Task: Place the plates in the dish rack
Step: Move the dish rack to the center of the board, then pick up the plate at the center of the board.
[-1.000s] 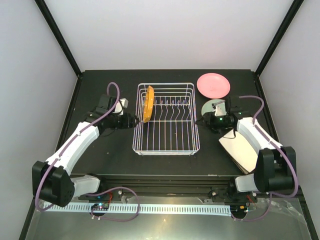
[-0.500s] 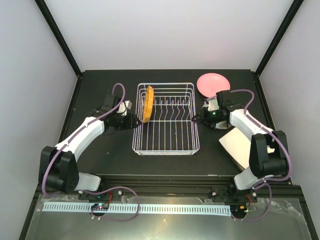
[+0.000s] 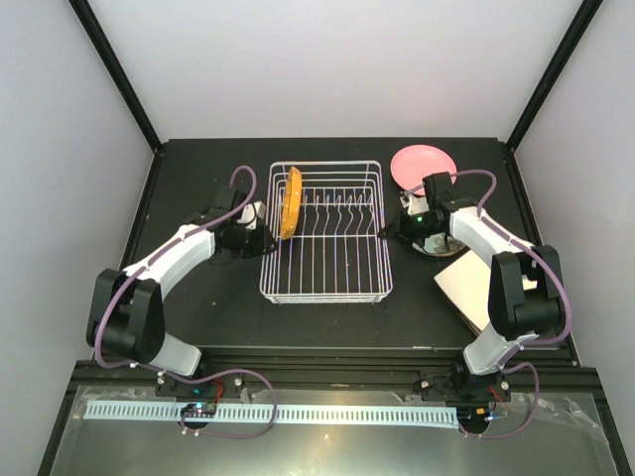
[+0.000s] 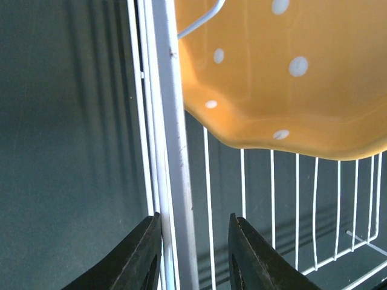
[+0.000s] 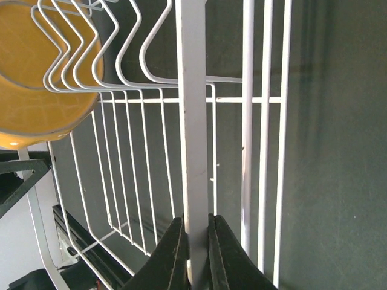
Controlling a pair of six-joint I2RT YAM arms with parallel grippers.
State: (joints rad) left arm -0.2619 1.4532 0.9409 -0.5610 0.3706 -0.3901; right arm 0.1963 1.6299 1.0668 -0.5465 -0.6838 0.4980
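The white wire dish rack (image 3: 337, 283) sits mid-table with a small orange plate (image 3: 291, 203) standing on edge at its left end. My left gripper (image 3: 263, 236) is open, its jaws straddling the rack's left rim (image 4: 172, 151); the left finger touches the rim wire. The orange plate (image 4: 290, 72) is just ahead. My right gripper (image 3: 387, 230) is shut on the rack's right rim bar (image 5: 192, 121). The pink plate (image 3: 424, 169) lies at the back right. The pale green plate (image 3: 433, 244) is mostly hidden under my right arm. The white square plate (image 3: 476, 293) lies at the right front.
The rack's upright tines (image 3: 342, 213) run along its middle. The orange plate also shows in the right wrist view (image 5: 36, 78) behind the tines. The table's black frame posts rise at the back corners.
My right gripper has moved left from the green plate to the rack's right rim and shut on it. My left gripper has closed in on the left rim. The rack has shifted slightly away.
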